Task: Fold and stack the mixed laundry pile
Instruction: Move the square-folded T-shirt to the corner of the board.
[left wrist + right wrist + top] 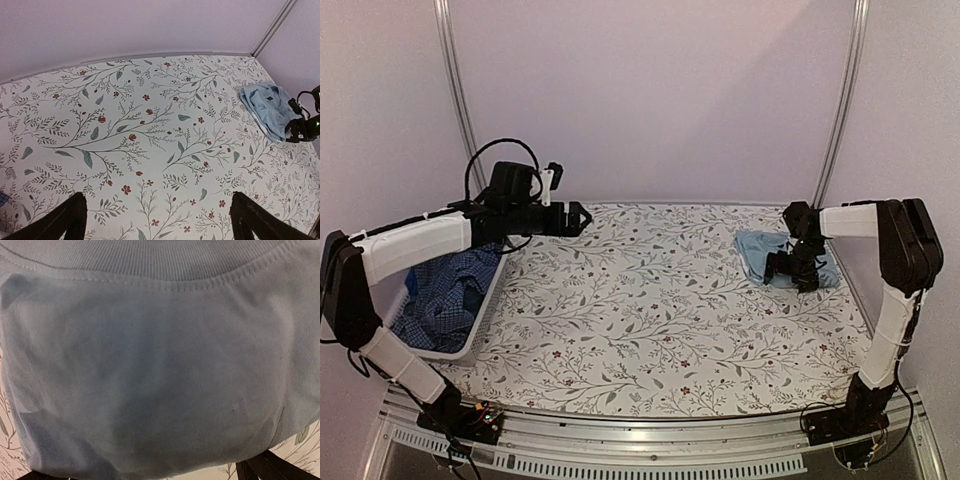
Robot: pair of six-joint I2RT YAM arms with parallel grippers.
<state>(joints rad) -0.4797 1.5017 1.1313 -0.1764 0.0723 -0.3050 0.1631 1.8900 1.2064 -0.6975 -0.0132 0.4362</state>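
Observation:
A folded light-blue shirt [757,250] lies on the floral tabletop at the far right. My right gripper [792,268] hovers low over its near edge, open, nothing between its fingers. In the right wrist view the shirt [150,365] and its ribbed collar fill the frame, and two dark fingertips show at the bottom left and right. A dark blue checked shirt [445,295] sits crumpled in the white basket [483,315] at the left. My left gripper [578,218] reaches past the basket over bare cloth, open and empty, its fingers [70,220] wide apart; the light-blue shirt [270,107] shows far right.
The floral tablecloth [640,300] covers the table, with a back wall and two metal posts [840,100] behind. The basket stands at the left edge under my left arm. The right arm's base stands at the near right corner.

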